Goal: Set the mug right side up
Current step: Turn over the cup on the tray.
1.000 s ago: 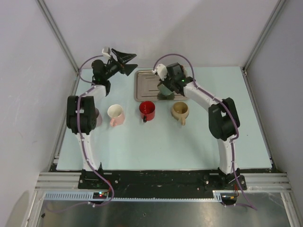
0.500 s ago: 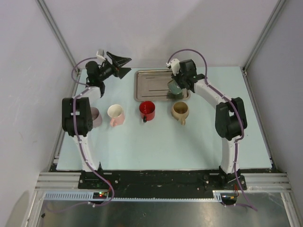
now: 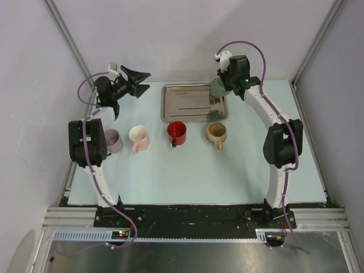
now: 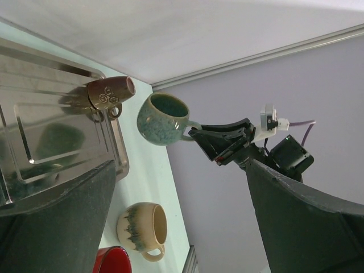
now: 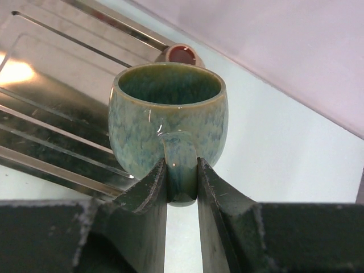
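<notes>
Green mug mostly hides brown mug behind.

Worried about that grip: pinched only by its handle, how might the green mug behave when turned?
The green mug looks glossy-glazed, so it may pivot in the right gripper. Seemingly ceramic: rigid, fairly heavy, could chip if dropped onto the tray.

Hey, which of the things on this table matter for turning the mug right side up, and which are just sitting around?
In the job:
green mug
right gripper, clamped on its handle

Just lying about:
metal tray
red mug
tan mug
pink mug
mauve mug
small brown cup
</notes>
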`<state>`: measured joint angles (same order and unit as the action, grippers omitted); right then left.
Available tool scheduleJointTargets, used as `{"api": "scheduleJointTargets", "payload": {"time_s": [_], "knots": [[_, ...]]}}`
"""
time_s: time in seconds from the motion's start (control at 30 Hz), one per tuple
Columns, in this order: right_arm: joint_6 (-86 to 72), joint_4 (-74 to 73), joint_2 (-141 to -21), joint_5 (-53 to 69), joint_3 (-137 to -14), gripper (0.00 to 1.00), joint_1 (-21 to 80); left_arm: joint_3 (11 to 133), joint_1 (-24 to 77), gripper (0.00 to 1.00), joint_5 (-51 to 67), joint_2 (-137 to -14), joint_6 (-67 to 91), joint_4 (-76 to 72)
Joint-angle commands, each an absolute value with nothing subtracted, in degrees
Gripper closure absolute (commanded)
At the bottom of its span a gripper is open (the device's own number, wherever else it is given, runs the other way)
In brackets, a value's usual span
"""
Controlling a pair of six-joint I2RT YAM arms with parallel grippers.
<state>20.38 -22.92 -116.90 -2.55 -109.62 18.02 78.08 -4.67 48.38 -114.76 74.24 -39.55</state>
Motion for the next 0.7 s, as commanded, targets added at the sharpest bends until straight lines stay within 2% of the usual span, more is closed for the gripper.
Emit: {"api": "scheduleJointTargets", "payload": {"time_s": [0.0,0.23,0.67], "knots": [[19.07,-15.88,-108.74,-3.49,-109.28,1.0,16.26,77.44,-5.53,0.0,50.5,-109.31,71.44,-40.87],[19.34,-12.38,-100.62,-3.0,-97.87,1.0,13.23,75.83,-6.11,0.0,51.63,-105.93,66.84,-36.76],[18.57,-6.06,-84.83,-4.39,-74.93,1.0,10.03,75.12,-6.13,0.0,44.7,-98.74,44.16,-10.46]]}}
